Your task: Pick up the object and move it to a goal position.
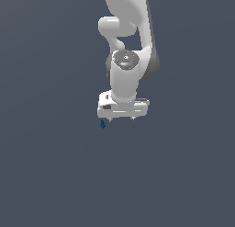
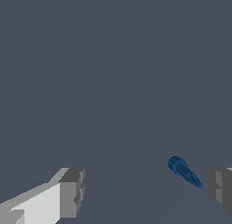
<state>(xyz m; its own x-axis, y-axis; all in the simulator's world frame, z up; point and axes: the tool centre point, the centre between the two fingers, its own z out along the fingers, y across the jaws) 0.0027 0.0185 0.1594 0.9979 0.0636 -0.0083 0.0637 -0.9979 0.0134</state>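
A white robot arm hangs down over a plain dark grey floor, its top cut off by the frame edge. Its gripper is spread wide and grasps nothing. In the exterior view the fingers barely show beneath the hand. The object, a tiny dark blue blob, sits just below the gripper's end toward the exterior view's left. In the wrist view the object lies between the two grey fingertips, much nearer one, apparently not touching; both fingers are partly cropped.
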